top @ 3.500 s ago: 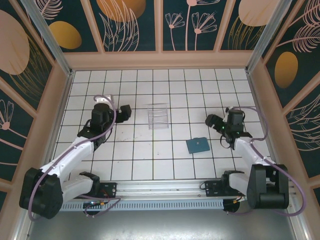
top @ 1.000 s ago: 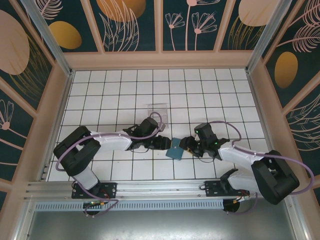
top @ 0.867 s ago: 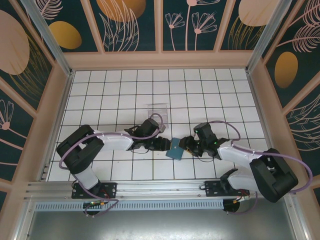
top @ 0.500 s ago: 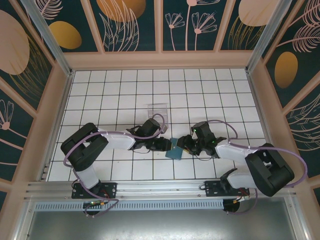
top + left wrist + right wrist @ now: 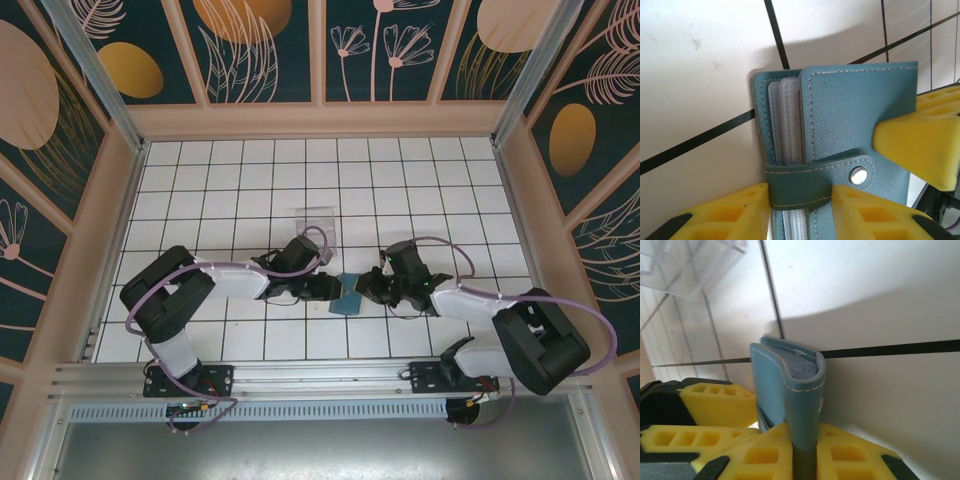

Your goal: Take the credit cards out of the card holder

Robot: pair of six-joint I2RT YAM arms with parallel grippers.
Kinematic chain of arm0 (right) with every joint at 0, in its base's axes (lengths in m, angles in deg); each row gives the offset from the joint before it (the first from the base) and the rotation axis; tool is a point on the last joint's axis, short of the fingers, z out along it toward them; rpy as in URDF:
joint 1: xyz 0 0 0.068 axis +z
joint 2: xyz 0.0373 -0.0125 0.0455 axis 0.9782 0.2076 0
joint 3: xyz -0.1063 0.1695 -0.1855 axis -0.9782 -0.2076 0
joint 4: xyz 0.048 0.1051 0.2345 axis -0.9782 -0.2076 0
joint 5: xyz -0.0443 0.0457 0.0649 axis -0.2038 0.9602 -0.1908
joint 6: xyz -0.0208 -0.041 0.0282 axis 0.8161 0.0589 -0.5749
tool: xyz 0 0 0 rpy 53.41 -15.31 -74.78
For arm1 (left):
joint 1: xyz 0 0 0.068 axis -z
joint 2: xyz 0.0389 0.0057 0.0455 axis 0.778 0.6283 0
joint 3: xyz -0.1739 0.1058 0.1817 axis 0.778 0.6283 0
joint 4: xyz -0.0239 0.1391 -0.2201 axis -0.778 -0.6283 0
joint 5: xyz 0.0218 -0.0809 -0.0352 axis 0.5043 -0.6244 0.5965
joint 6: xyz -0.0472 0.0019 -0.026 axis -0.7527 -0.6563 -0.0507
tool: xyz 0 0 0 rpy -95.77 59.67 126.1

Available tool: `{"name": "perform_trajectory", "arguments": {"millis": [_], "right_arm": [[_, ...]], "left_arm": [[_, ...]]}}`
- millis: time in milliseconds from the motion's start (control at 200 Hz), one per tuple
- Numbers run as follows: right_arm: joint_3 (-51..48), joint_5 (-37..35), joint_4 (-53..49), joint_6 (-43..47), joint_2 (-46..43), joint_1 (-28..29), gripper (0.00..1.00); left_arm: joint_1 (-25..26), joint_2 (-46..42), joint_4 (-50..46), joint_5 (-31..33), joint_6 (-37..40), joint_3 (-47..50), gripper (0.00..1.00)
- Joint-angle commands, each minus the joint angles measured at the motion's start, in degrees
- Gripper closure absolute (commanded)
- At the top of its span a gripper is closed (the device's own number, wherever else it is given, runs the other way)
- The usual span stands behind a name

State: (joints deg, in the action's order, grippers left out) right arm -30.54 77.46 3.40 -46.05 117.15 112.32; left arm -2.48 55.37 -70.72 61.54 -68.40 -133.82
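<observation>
The right gripper (image 5: 802, 440) pinches the light, floppy blue-grey stitched-leather card holder (image 5: 850, 115) by its edge. The left gripper (image 5: 800, 197) pinches its snap strap (image 5: 810, 175), likely the 1 place to pull.

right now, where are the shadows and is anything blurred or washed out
Left wrist: wallet sharp, stitching and snap crisp, soft shadow on the table above it. Right wrist: wallet in focus, broad shadow to its right; clear tray top left pale, nearly lost against the table. Top: even light, wallet tiny.
</observation>
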Motion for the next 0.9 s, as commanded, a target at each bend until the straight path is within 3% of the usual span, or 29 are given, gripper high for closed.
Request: {"name": "perform_trajectory", "arguments": {"millis": [0, 175, 625, 896], "right_arm": [[2.0, -1.9, -1.0, 1.4, -4.2, 1.1, 0.88], [3.9, -5.9, -5.4, 4.5, -12.5, 1.1, 0.89], [11.8, -8.3, 0.2, 20.7, -32.4, 1.9, 0.96], [18.9, 2.2, 6.0, 31.3, -35.3, 2.0, 1.0]], "left_arm": [[0.7, -6.3, 1.9, 1.0, 1.3, -1.8, 0.62], [0.7, -16.9, -2.1, 6.6, 4.4, -4.2, 0.57], [0.6, -32.5, -10.1, 5.7, 17.6, -16.4, 0.4], [0.6, -37.9, -9.1, 0.3, 25.9, -17.6, 0.31]]}}
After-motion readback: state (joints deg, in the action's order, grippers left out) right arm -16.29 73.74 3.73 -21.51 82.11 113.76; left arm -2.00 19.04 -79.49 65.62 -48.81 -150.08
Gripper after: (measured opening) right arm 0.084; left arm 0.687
